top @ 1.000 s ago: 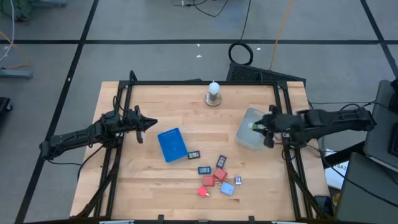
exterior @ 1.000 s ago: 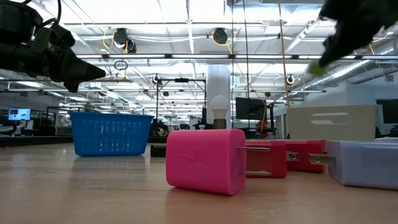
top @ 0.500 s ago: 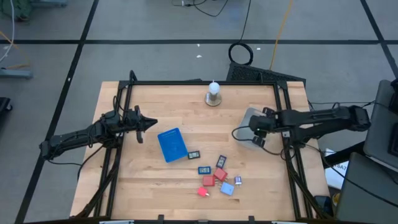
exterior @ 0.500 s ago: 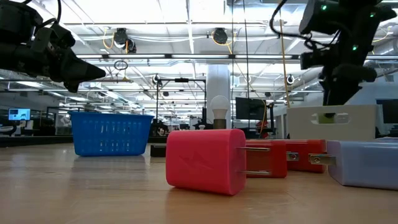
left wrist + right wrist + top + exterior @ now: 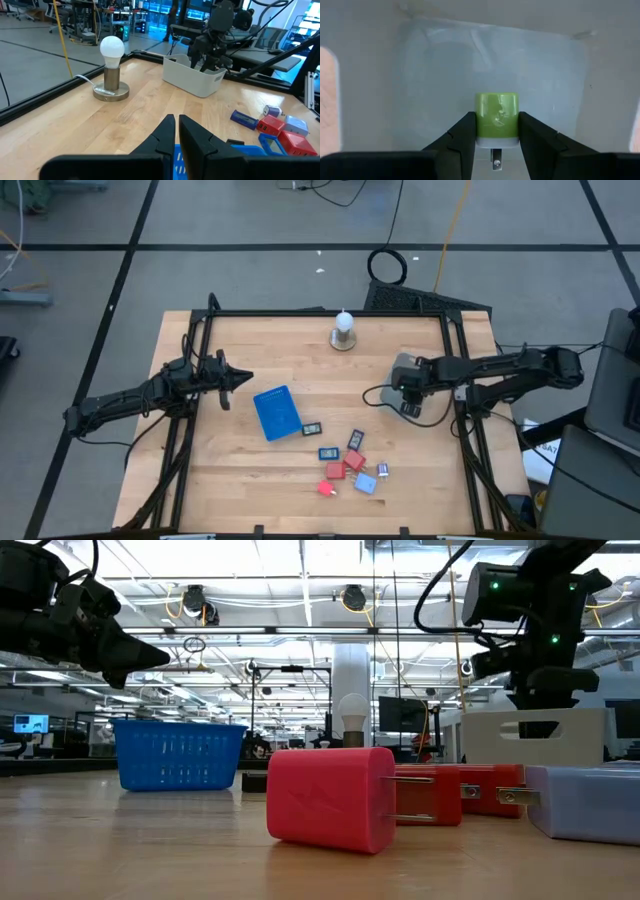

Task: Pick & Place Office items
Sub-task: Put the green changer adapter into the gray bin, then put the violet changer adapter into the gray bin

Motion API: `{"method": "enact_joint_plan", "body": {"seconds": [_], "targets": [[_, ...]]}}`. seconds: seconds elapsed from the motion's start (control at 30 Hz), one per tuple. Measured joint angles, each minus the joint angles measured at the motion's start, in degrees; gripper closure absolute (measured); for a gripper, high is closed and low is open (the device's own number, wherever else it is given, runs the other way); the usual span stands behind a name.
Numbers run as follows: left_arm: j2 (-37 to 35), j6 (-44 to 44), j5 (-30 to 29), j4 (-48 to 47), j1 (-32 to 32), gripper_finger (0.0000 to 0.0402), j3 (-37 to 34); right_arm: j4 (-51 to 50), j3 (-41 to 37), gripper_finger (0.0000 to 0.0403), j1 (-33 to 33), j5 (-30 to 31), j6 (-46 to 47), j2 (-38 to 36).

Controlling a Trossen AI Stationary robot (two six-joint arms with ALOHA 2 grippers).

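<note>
My right gripper [image 5: 496, 146] points down into the grey container [image 5: 400, 364] at the table's right, shut on a small green-and-white piece [image 5: 496, 116]. In the low view it [image 5: 540, 700] dips behind the container's wall [image 5: 530, 736]. Red blocks [image 5: 340, 468], a light-blue block [image 5: 365, 482] and dark rectangles [image 5: 328, 452] lie loose on the table near the front middle. My left gripper [image 5: 248, 380] waits shut and level above the table's left side, holding nothing. My right gripper pinches the green piece by its two opposite green sides [image 5: 479, 120] between its two fingers [image 5: 462, 137]. The fingers come from above, pointing down. The piece sits inside the container's walls, a metal prong [image 5: 496, 162] showing at its white end. Whether it touches the floor, I cannot tell.
A blue basket [image 5: 277, 412] stands left of the loose pieces. A light bulb on a round stand [image 5: 343, 332] is at the far middle. Black rails [image 5: 200, 340] frame the table's far, left and right edges.
My right gripper has gone almost straight down with the green piece. It has tipped from slanting to pointing steeply down and has sunk into the grey container.
</note>
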Motion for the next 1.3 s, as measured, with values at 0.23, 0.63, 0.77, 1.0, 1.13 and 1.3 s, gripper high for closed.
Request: {"method": "enact_joint_plan", "body": {"seconds": [0.23, 0.63, 0.77, 1.0, 1.13, 1.3], "targets": [[0.0, -1.1, 0.2, 0.0, 0.0, 0.0378, 0.0, 0.3, 0.0, 0.0274, 0.0, -0.1, -0.2, 1.2], [0.0, -1.1, 0.4, 0.0, 0.0, 0.0378, 0.0, -0.1, 0.0, 0.0222, 0.0, 0.3, -0.3, 0.0], [0.0, -1.4, 0.5, 0.0, 0.0, 0.0378, 0.0, -1.0, 0.0, 0.0201, 0.2, 0.1, 0.0, -2.9], [0.0, -1.3, 0.5, 0.0, 0.0, 0.0378, 0.0, 2.9, -0.1, 0.0197, 3.0, 0.2, -2.6, -16.2], [0.0, -1.7, 0.5, 0.0, 0.0, 0.0378, 0.0, 11.6, -1.5, 0.0216, 7.2, 0.3, -6.4, -26.4], [0.0, -1.9, 0.5, 0.0, 0.0, 0.0378, 0.0, 29.1, -9.5, 0.0264, 12.0, -1.1, -8.9, -37.8]]}}
